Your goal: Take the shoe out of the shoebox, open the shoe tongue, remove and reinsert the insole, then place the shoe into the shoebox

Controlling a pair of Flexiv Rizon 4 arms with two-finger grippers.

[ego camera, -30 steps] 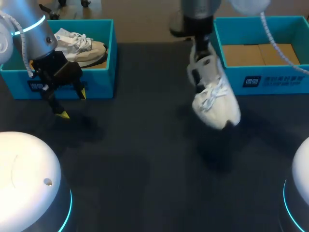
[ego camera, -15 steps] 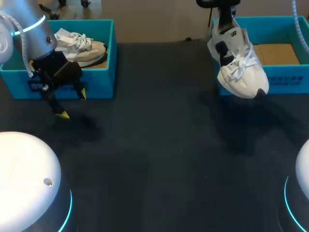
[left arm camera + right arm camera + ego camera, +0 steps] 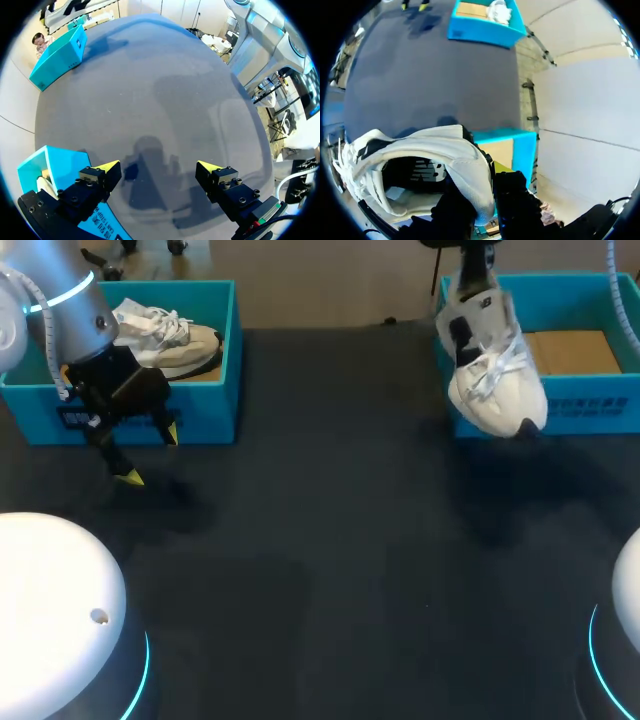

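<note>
My right gripper point(image 3: 489, 186) is shut on the heel collar of a white shoe point(image 3: 492, 368) with black marks; one finger is inside the shoe point(image 3: 415, 160) and one outside. The shoe hangs toe down over the front left corner of the right blue shoebox point(image 3: 590, 400), whose cardboard floor is bare. In the right wrist view a corner of that shoebox point(image 3: 512, 145) lies under the gripper. My left gripper point(image 3: 150, 455) stands open above the table in front of the left blue shoebox point(image 3: 205, 405). Nothing is between its fingers point(image 3: 107, 169).
The left shoebox holds a second, beige and white shoe point(image 3: 165, 335). In the left wrist view a corner of this shoebox point(image 3: 50, 170) sits right beside one finger. Dark tabletop point(image 3: 320, 540) spreads between the two boxes.
My right arm has carried the white shoe up, back and to the right, from over the middle of the table to the right shoebox's front corner. The left arm has not moved.
</note>
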